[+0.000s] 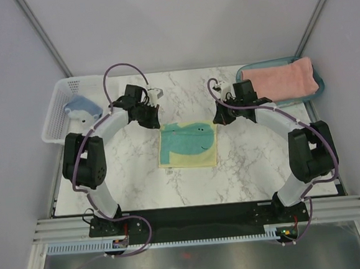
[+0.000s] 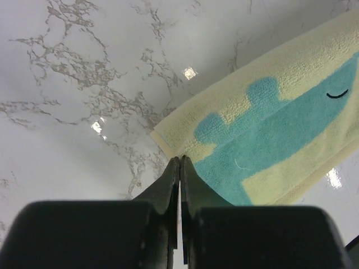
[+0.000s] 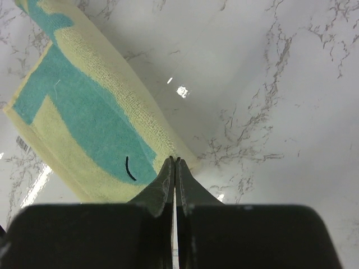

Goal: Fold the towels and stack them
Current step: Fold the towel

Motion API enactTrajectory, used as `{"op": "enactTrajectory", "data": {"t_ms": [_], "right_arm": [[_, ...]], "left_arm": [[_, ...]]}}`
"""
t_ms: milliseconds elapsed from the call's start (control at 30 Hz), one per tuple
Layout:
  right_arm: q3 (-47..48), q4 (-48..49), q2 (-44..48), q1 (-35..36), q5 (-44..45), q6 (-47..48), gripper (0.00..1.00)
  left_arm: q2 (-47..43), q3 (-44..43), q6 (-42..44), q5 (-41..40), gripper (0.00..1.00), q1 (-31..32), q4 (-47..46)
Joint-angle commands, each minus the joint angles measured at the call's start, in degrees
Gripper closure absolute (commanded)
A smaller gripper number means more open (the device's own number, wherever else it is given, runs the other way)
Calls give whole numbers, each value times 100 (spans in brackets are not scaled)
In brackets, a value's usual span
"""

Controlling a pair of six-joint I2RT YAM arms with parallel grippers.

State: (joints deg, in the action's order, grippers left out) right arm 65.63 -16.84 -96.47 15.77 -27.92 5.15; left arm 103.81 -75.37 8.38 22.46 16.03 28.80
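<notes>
A pale-yellow towel (image 1: 188,144) with a teal face patch lies in the middle of the marble table with its far edge lifted. My left gripper (image 1: 156,119) is shut, its tips (image 2: 179,159) on the towel's (image 2: 269,134) far left corner. At the far right corner my right gripper (image 1: 219,117) is also shut, tips (image 3: 174,161) at the towel's (image 3: 84,123) edge. Each pair of jaws pinches its corner of the towel. A salmon-pink towel (image 1: 282,80) lies folded at the back right. A grey-blue towel (image 1: 81,108) is bunched at the back left.
The pink towel rests in a teal tray (image 1: 245,72) at the table's back right corner. The grey-blue one sits in a white slotted basket (image 1: 57,119) at the back left. Grey walls close in the back and sides.
</notes>
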Motion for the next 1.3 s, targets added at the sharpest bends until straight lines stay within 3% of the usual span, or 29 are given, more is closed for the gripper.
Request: {"op": "enactTrajectory", "data": {"t_ms": [0,633,1267], "right_arm": [[-295,356,435,66,191,-180,100],[-1543,603,1639,673,885,-1085,100],[-2633,875,2342,1086,1201,-1965,100]], "left_arm": [[-396,259,-38,-338,98,84,-181],[-1618,1621,-460,-611,98,348,-199],[-2233,2282,-1032,-1165,98,1007,170]]}}
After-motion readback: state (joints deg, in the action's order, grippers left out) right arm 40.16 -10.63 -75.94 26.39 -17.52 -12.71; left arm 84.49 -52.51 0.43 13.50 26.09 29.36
